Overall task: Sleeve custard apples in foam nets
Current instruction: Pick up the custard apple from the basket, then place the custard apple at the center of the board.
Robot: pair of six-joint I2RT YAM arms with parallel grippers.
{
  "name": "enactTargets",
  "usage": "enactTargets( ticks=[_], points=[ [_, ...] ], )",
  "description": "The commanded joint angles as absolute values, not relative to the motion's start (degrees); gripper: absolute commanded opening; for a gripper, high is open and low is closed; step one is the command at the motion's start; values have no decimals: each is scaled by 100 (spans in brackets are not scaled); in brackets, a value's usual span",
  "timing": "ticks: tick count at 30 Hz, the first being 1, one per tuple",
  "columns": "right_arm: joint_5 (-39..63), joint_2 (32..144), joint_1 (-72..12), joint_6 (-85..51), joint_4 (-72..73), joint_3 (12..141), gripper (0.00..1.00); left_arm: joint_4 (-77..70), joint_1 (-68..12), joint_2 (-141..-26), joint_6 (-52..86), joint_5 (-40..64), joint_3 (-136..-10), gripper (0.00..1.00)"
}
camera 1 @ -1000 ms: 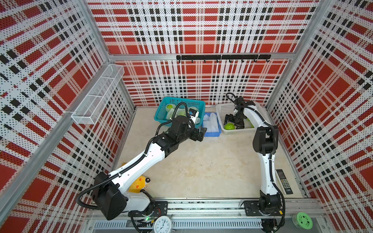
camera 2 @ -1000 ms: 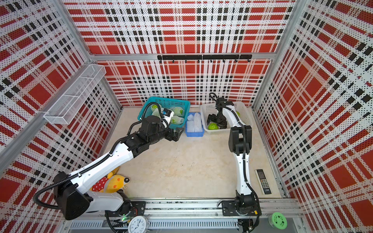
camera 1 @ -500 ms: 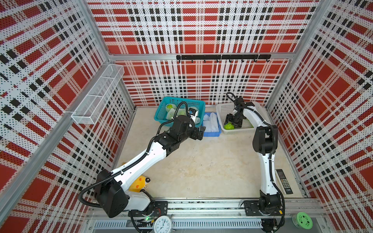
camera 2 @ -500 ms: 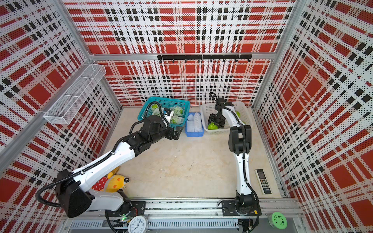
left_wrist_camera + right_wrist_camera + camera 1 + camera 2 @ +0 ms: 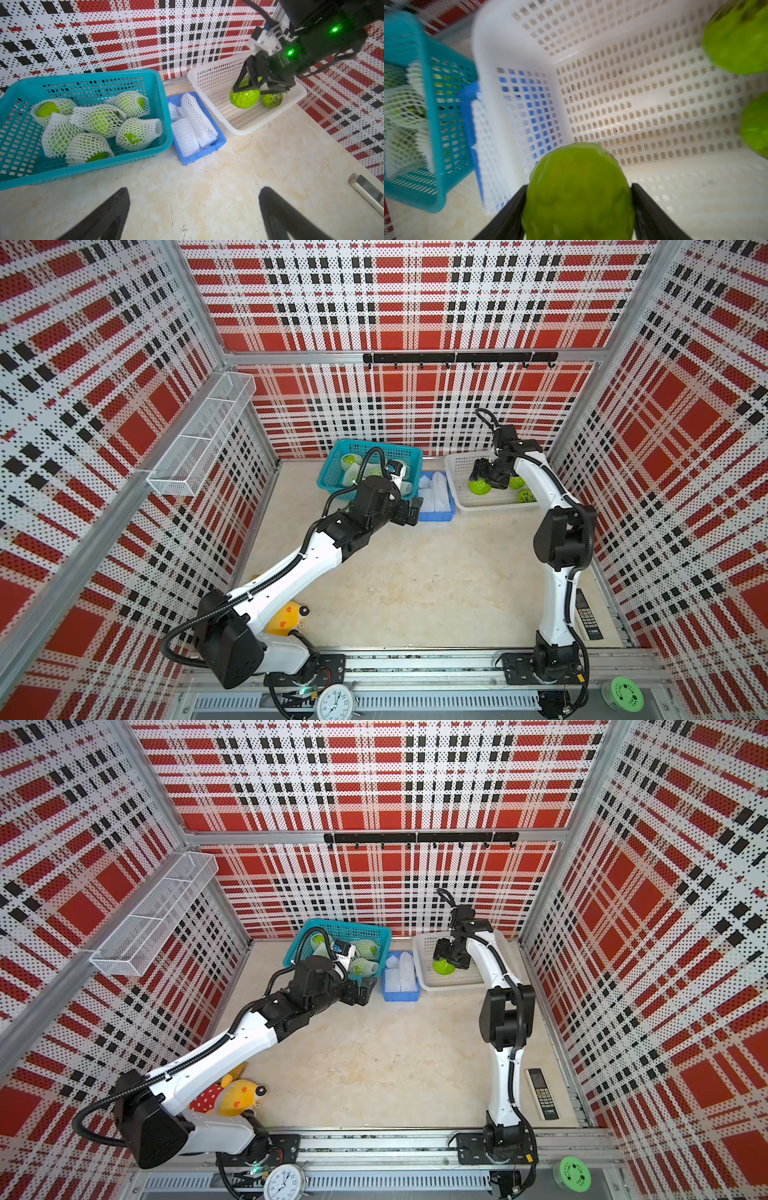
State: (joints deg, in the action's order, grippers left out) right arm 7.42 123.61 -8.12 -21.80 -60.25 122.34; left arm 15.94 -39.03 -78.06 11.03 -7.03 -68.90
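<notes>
**Lift Straight, Grip Gentle**

I judge the lift should go straight up and slow, without more squeeze; nearest, the left gripper hangs wide open, empty; beyond it, at 12 o'clock by the back wall, white foam mesh nets lie in a blue plastic tray; at 1 o'clock the right gripper clamps a bright green bumpy custard apple between its fingers, inside the white plastic lattice basket.

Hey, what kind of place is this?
Likely a robot cell staged as a fruit-packing station: perforated plaid walls, two arms on a front rail, netted custard apples in a teal basket.
</notes>
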Motion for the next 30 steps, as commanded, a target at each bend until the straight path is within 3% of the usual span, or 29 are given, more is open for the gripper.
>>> enactTargets(
  ticks=[1,10,22,30],
  points=[
    [576,11685,-844,-2022,-5656,11967,61,1664,-3981,-7540,1222,-848,-7053,99],
    [905,9847,-1218,-1703,-4734,10290,62,1756,-3975,-6891,1286,-990,-6820,99],
    [506,7615,-3106,-1412,-3111,6776,64,1856,-3910,-5675,3062,-1133,-5370,99],
    [-308,7303,-4316,-1844,-2102,4840,65,2448,-3899,-4587,4137,-1495,-4203,99]
  ],
)
